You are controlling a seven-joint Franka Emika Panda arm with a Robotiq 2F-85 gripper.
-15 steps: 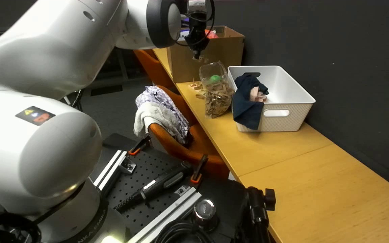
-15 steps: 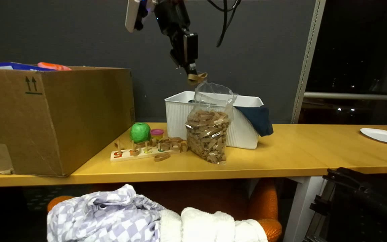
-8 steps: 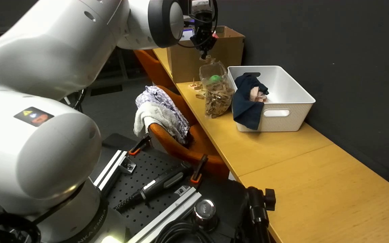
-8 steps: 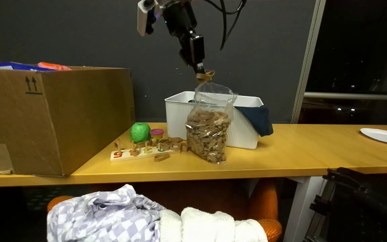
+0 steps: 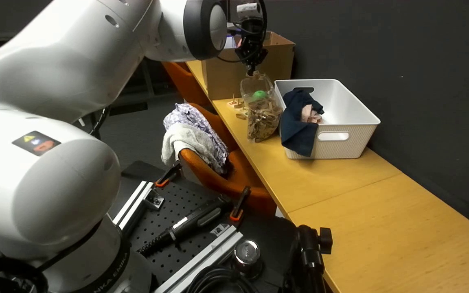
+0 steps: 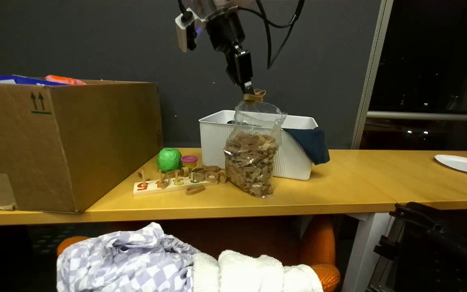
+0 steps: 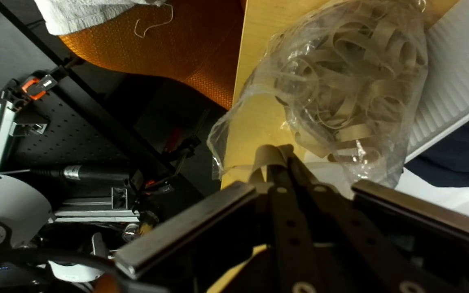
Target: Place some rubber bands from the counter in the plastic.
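Observation:
My gripper (image 6: pixel 249 89) is shut on a tan rubber band (image 6: pixel 252 97), whose loop sticks out past the fingertips. In the wrist view the closed fingertips (image 7: pixel 281 162) pinch the band (image 7: pixel 269 154). The clear plastic bag (image 6: pixel 253 162) stands upright on the counter, about half full of tan rubber bands; it also shows in the wrist view (image 7: pixel 352 77). The gripper tip is at the top edge of the bag's mouth, on its far-left side in an exterior view (image 5: pixel 251 72). I cannot tell whether the band is inside the mouth. Loose rubber bands (image 6: pixel 209 173) lie on the counter left of the bag.
A white bin (image 5: pixel 340 138) with a dark blue cloth (image 5: pixel 299 126) stands against the bag. A numbered peg board (image 6: pixel 172 185), a green ball (image 6: pixel 169 160), a small pink-lidded tub (image 6: pixel 189 161) and a large cardboard box (image 6: pixel 108 142) are to the left. An orange chair (image 5: pixel 234 183) is by the counter edge.
The gripper has moved right with the rubber band, from left of the bag to over its mouth, and is slightly lower now. The bag and the loose bands have not moved.

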